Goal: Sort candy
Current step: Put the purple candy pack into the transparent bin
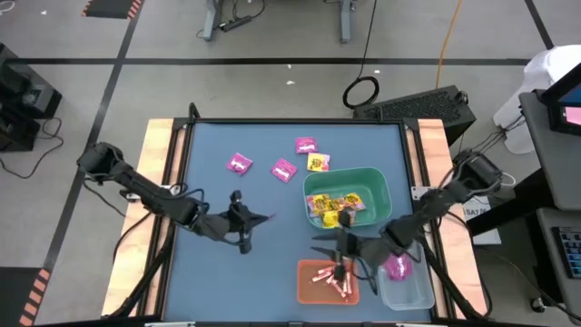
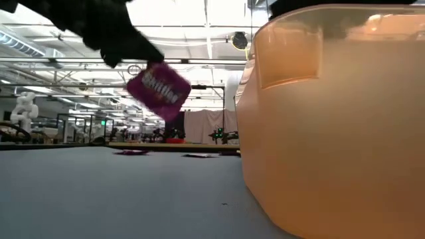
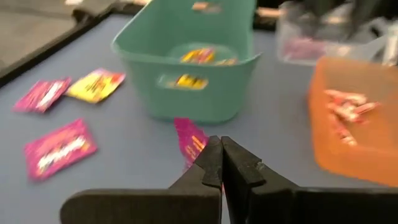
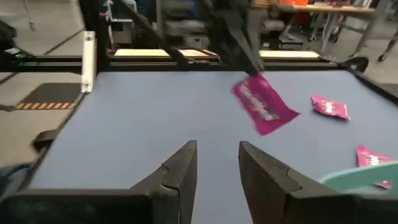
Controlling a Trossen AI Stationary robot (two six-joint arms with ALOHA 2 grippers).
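Left gripper (image 1: 259, 219): fingers pressed together, pinching 1 magenta packet (image 4: 264, 104) by its edge, lifted clear of the blue table (image 1: 209, 272), mid-table. Packet hangs tilted, long axis slanting down from the pinch; white lettering reads as "Skittles", partly blurred.

Loose candy on the far side: 3 magenta packets (image 1: 239, 163), 1 yellow packet (image 1: 319, 163).

Green bin (image 1: 379, 182): yellow packets. Orange bin (image 1: 309, 291): pink sticks.

Right gripper (image 1: 338, 247): fingers spread, empty, between green and orange bins.

Clear bin (image 1: 419, 292): magenta candy; lies to the right of the held packet, past the right gripper. Judgement: the right arm is nearer to it.
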